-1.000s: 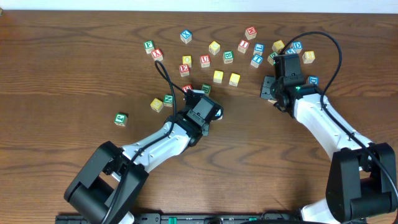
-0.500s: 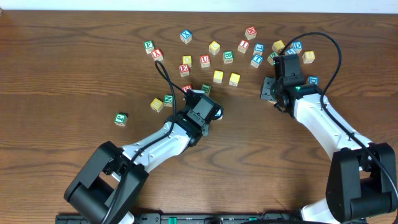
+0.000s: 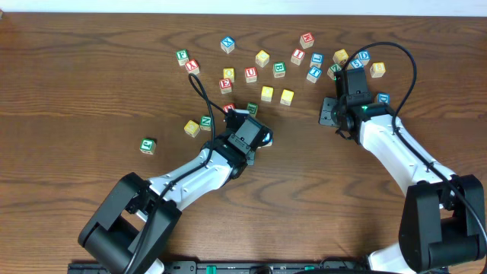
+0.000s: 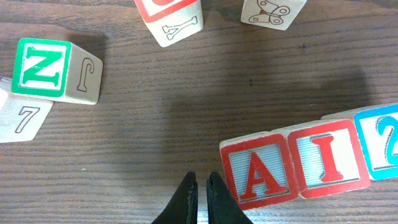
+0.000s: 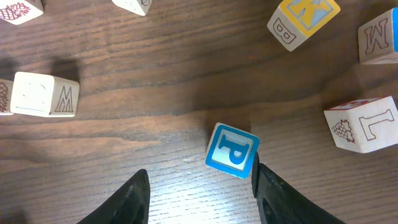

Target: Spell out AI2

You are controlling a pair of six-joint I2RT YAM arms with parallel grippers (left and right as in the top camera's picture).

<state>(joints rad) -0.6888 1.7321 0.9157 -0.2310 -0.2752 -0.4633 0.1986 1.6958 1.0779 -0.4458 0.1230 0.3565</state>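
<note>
AI2 row [image 4: 311, 163] done: A block [image 4: 258, 171], I block [image 4: 326, 158], 2 block [image 4: 382, 140] touching in line on counter [image 4: 174, 112], beside left claw [image 4: 199, 196], pinched together, empty, unmoved. Right claw [image 5: 200, 193] spread apart over P block [image 5: 232, 150], shifted slightly; likely just idling.

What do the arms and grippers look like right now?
The left arm and right arm have white links, black joints and black bases. A thin black cable loops off each wrist. The left gripper and right gripper are plain black.
</note>
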